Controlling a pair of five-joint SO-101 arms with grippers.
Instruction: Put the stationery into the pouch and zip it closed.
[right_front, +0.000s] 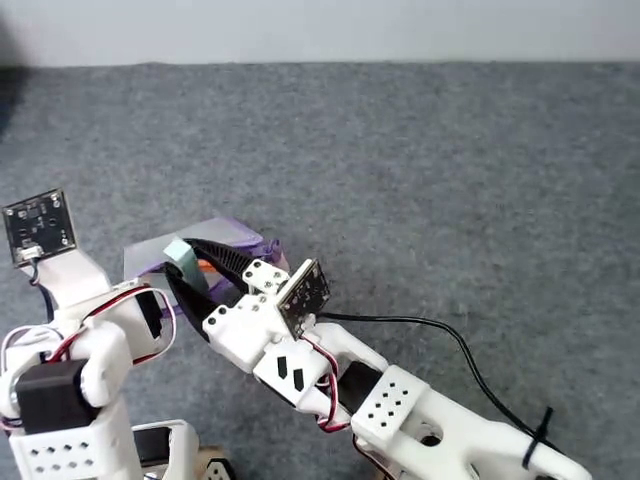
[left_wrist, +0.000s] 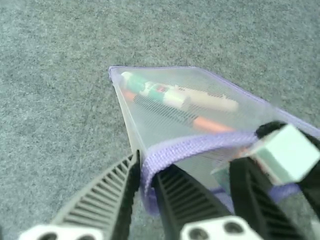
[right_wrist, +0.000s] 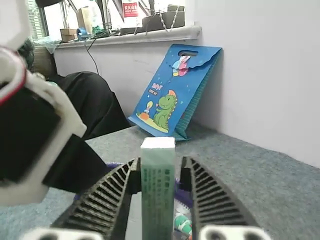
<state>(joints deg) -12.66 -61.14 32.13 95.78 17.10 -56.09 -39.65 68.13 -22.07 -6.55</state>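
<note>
The pouch (left_wrist: 170, 115) is lying toward the left edge of the desk (right_front: 450, 180), close to the near edge where the arms are standing. Its purple-trimmed mouth is being pinched by the left gripper (left_wrist: 146, 169), whose jaws are closed down on the rim fabric. A pale green eraser (right_wrist: 157, 200) is being held upright by the right gripper (right_wrist: 160, 162), its jaws parted only by the block's width, right at the pouch mouth. A white-and-green marker (left_wrist: 175, 95) and an orange pen (left_wrist: 210, 124) are lying inside.

The main risk is judged to be the narrow opening. The trim is being gripped at a single spot, so the eraser may be caught on the trim, or the pouch may be dragged along the desk. If the block is released too soon, it is likely to be dropped beside the pouch. The two grippers are being crowded together, so contact between them is possible.

A black cable (right_front: 420, 322) is trailing across the desk behind the right arm. A blue gift bag (right_wrist: 172, 90) is leaning against a wall at an edge of the desk, well apart from the pouch.
</note>
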